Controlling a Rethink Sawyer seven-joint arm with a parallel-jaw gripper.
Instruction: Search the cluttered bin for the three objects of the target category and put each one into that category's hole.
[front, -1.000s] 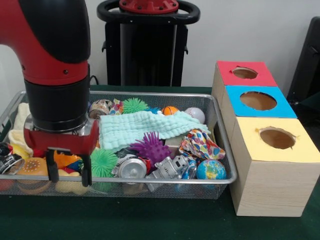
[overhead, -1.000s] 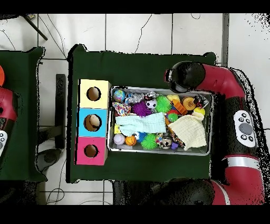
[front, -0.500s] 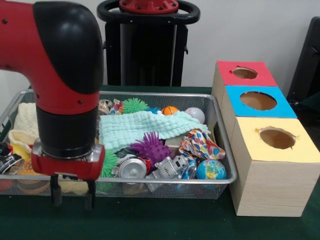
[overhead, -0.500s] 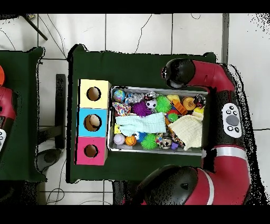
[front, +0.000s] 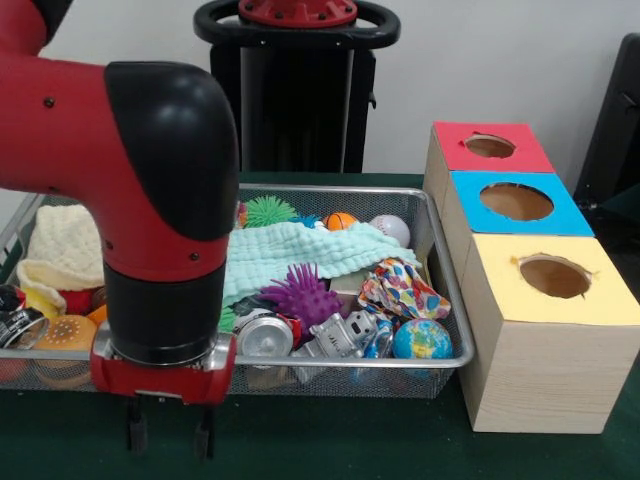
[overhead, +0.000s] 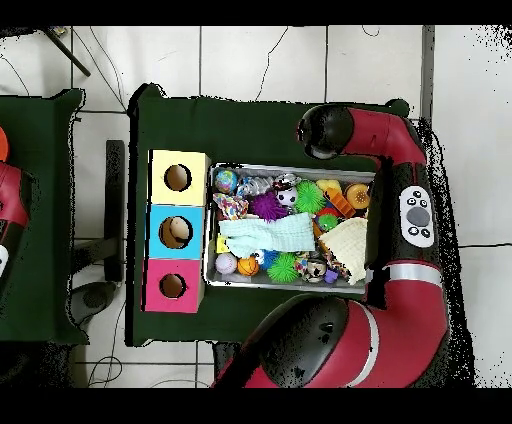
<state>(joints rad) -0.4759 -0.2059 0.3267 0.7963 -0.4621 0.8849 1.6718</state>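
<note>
The cluttered bin (front: 330, 190) is a silver wire-mesh tray full of toys; it also shows in the overhead view (overhead: 290, 168). In it lie a mint cloth (front: 300, 250), a purple spiky ball (front: 302, 293), a green spiky ball (front: 270, 211), a silver can (front: 265, 338), a globe ball (front: 421, 340), a baseball (front: 390, 230) and a cream cloth (front: 65, 250). My gripper (front: 168, 436) hangs open and empty outside the bin, just past its rim on the camera's side, low over the green table. In the overhead view the arm's black wrist (overhead: 322, 132) hides it.
Three wooden boxes with round holes stand in a row beside the bin: red (front: 490, 150), blue (front: 515, 205) and yellow (front: 555, 280). The red arm (overhead: 410, 215) arches over the bin's end opposite the boxes. A black pedestal (front: 296, 90) stands behind the bin.
The arm has moved down from the bin's rim, toward the camera and a little toward the boxes. The gripper has stayed empty and sunk lower.
</note>
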